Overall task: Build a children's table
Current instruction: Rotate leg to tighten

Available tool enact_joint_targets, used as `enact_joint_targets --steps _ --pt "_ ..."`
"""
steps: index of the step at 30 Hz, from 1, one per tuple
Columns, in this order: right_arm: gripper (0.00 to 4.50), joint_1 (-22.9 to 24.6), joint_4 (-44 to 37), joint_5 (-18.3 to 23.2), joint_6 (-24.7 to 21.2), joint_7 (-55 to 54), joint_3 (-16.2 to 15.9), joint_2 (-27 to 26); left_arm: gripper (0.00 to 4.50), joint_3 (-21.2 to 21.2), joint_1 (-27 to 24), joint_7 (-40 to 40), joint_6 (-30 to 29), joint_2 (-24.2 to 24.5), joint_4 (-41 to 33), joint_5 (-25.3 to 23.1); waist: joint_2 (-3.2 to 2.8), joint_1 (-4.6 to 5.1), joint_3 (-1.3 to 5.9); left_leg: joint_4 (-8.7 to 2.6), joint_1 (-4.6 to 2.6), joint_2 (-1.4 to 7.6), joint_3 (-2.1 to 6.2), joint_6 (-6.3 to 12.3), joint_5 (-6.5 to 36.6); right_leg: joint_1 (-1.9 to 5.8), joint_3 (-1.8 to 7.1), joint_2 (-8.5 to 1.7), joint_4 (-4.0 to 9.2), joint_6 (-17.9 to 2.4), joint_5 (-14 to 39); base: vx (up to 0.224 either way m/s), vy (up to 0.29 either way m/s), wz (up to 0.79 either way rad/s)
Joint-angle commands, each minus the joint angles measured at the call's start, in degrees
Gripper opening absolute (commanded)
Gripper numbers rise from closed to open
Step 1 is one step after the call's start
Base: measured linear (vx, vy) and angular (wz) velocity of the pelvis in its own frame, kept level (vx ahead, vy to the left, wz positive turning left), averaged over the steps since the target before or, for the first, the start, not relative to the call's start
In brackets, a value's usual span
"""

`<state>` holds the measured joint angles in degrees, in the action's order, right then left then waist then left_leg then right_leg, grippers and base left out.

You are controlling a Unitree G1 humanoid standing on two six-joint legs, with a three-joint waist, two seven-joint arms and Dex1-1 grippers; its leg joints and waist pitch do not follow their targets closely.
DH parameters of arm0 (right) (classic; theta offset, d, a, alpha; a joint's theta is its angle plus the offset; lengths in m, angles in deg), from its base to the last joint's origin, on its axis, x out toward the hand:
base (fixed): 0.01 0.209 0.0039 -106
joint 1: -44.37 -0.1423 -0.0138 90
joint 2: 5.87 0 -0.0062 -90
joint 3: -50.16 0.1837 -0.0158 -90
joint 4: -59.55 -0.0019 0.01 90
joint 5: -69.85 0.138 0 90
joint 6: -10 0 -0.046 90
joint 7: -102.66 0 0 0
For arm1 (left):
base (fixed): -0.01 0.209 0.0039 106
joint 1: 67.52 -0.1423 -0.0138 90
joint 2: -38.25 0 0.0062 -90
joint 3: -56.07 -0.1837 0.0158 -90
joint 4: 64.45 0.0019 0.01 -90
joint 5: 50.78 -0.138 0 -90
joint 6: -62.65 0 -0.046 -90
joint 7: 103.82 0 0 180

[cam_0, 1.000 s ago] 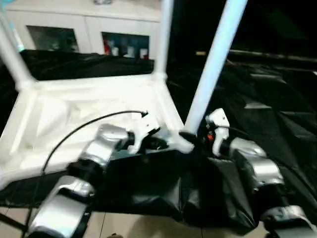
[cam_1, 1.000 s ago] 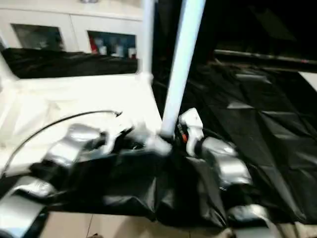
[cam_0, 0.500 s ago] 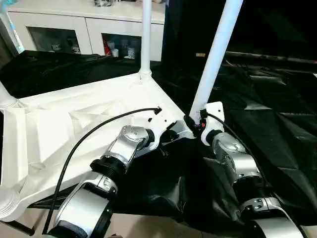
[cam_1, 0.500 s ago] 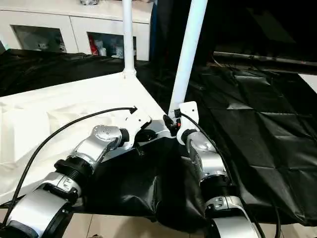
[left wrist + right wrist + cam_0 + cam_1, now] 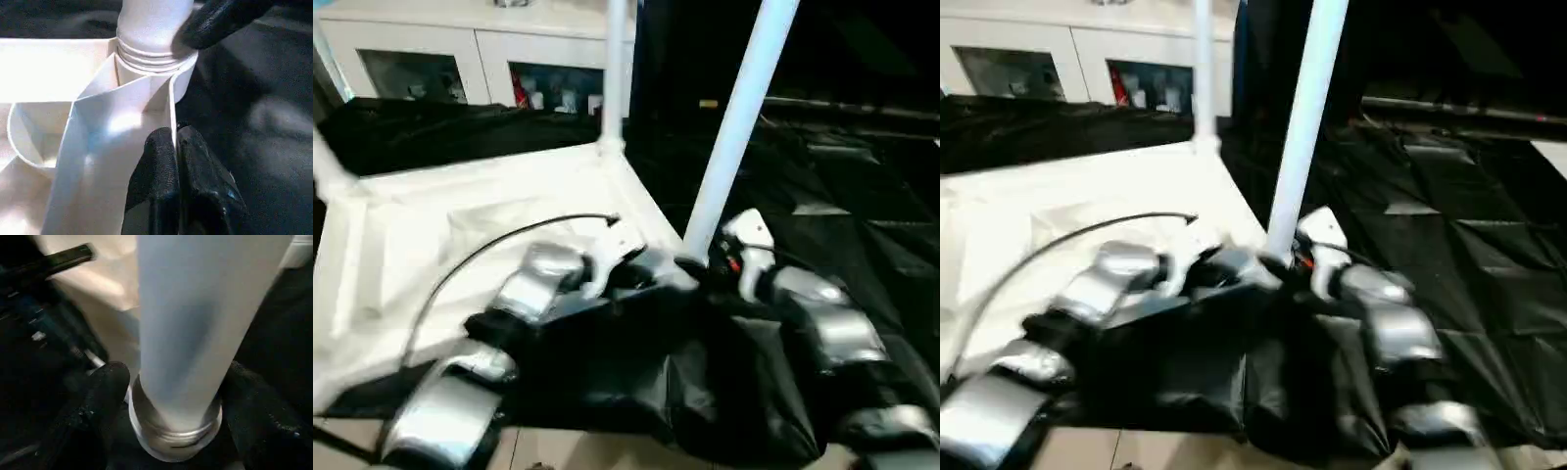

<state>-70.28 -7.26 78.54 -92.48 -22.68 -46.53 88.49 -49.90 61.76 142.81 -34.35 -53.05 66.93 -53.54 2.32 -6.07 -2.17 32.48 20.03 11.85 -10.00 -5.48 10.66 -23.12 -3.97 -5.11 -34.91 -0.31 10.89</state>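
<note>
Black plastic sheeting [image 5: 862, 255] covers the floor around the work, and behind it stands a white cabinet [image 5: 489, 59] with glass doors. On the sheeting lies the tabletop [image 5: 450, 245], upside down, with its ribbed underside facing up.

The left gripper [image 5: 177, 161] has its two fingers pressed together on a thin rib at the near corner of the tabletop; it holds the corner steady. Just beyond its fingertips is the round corner socket [image 5: 183, 73], and the near leg [image 5: 734, 127] stands upright in it, with its threaded end at the socket's rim.

The right gripper [image 5: 173, 396] has one finger on each side of the foot of this same leg. The right fingers [image 5: 105, 387] seem close to the tube, but I cannot tell if they press it or have let go.

A second leg [image 5: 614, 69] already stands in the far corner, well beyond both grippers.

I judge that the step in hand is seating or screwing the near leg into its socket. The next move probably calls for a firm grip low on the leg, a turn about its own axis and some downward pressure, while the left gripper stops the tabletop from sliding.
</note>
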Motion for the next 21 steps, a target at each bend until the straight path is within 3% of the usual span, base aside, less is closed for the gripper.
enact_joint_targets --steps 1,5,9,16,21 --pt "3.07 1.0 -2.4 1.1 -1.6 6.2 -3.7 0.7 0.00 -2.5 -1.5 6.5 0.4 0.2 -2.7 1.8 0.21 -0.33 2.83 -3.48 0.14 1.46 -0.06 4.52 9.8 3.29 2.46 -3.17 3.99 -12.8 7.7 0.000 0.000 0.00" --pt "3.07 1.5 -3.1 1.1 -1.7 9.2 -4.7 2.3 0.00 -2.0 -2.0 8.5 0.2 1.4 -3.8 2.5 0.02 -0.66 2.75 -3.54 -0.20 1.61 -0.17 3.49 11.0 2.95 2.51 -3.17 4.05 -13.1 8.9 0.000 0.000 0.00" --pt "3.07 1.8 -4.4 1.7 -2.9 11.8 -5.3 3.5 0.00 -1.9 -2.6 11.2 -0.4 3.4 -5.0 3.3 0.15 -0.64 2.75 -3.62 0.06 1.53 -0.04 2.91 11.0 3.17 2.50 -3.20 3.96 -12.5 9.4 0.000 0.000 0.00" --pt "2.45 2.6 -6.2 2.2 -4.4 13.9 -6.5 4.2 0.00 -1.5 -3.0 11.8 -1.0 4.0 -6.0 3.6 0.23 -0.77 2.80 -3.44 0.03 1.46 -0.16 3.18 9.5 3.12 2.48 -3.15 3.79 -12.9 7.9 0.000 0.000 0.00" --pt "2.37 2.8 -5.9 2.0 -3.9 13.0 -6.3 3.6 0.00 -1.1 -2.8 9.4 -0.6 3.3 -5.3 3.0 0.26 -0.77 2.85 -3.45 0.03 1.45 -0.10 2.80 9.7 3.13 2.52 -3.17 3.87 -12.3 8.9 0.000 0.000 0.00"
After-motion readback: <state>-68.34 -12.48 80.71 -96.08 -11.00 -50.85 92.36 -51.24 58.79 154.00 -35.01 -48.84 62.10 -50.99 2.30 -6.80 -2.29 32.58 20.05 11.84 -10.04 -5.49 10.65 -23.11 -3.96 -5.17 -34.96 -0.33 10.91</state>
